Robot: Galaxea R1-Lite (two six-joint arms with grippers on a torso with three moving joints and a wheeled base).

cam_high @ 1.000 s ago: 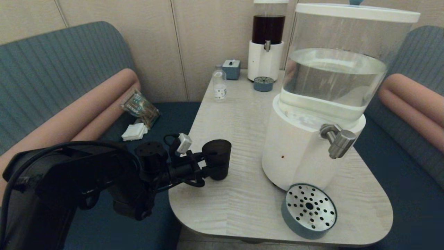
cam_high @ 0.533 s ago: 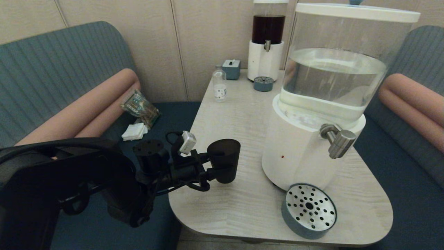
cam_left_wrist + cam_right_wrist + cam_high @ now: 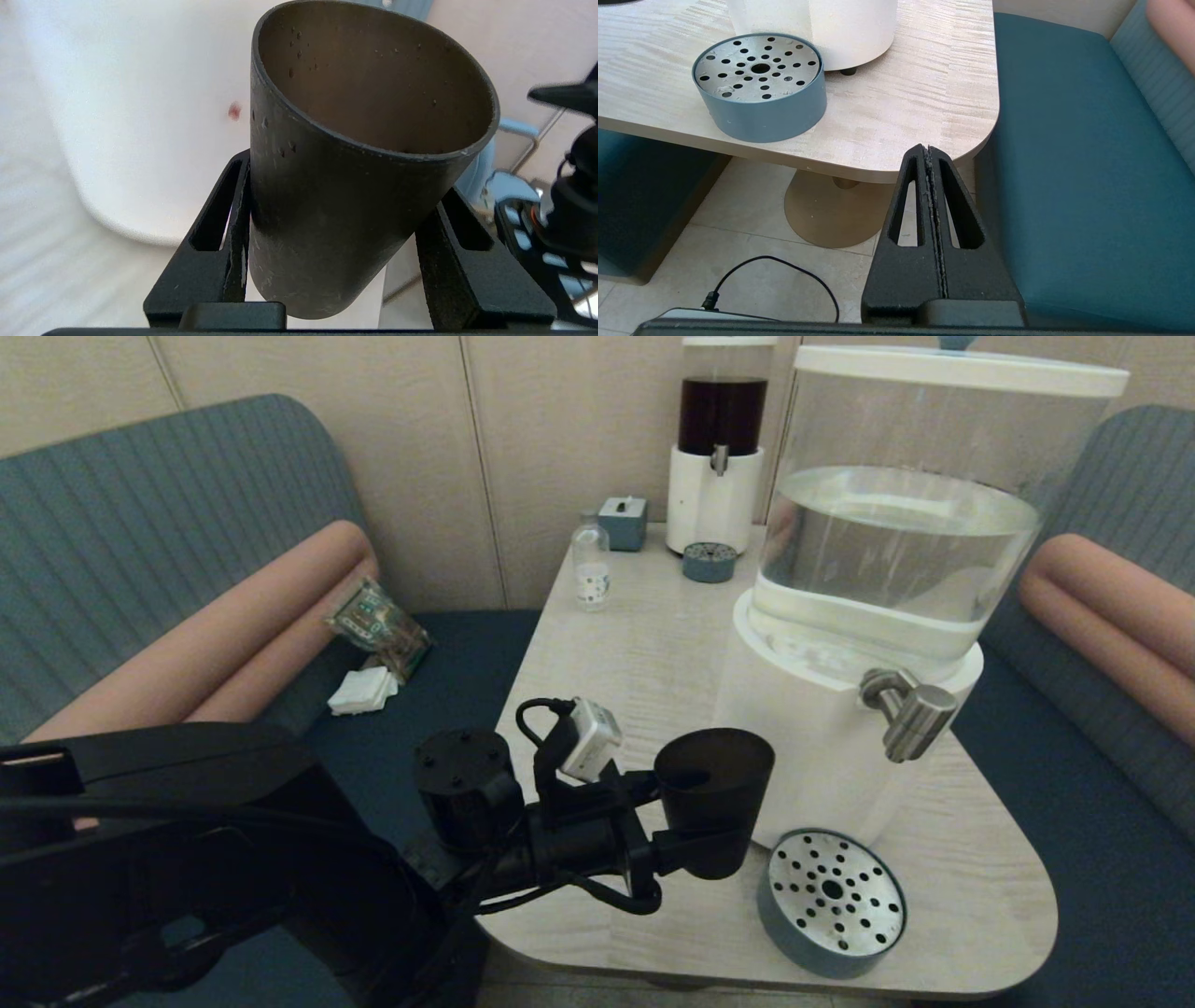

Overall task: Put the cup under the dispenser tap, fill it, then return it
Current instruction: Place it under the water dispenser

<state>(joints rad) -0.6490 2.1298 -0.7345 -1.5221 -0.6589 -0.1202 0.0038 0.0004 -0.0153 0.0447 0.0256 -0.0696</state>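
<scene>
While head view misses it, right pincer (image 3: pixel 930 154) sits closed beside table (image 3: pixel 901 107).

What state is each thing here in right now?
cup: empty, upright, held in the air.
left gripper: fingers clamped on the cup.
right gripper: shut, holding nothing, low beside the table.
tap: no water running.
water tank: about half full, lid on.
drip tray: nothing on it.

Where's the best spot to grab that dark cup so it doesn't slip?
Around its lower body, from the side, as the left gripper holds the cup now: fingers press opposite walls. The tumbler has no handle and widens upward, so a low side pinch keeps its mouth open for the dispenser tap.
</scene>
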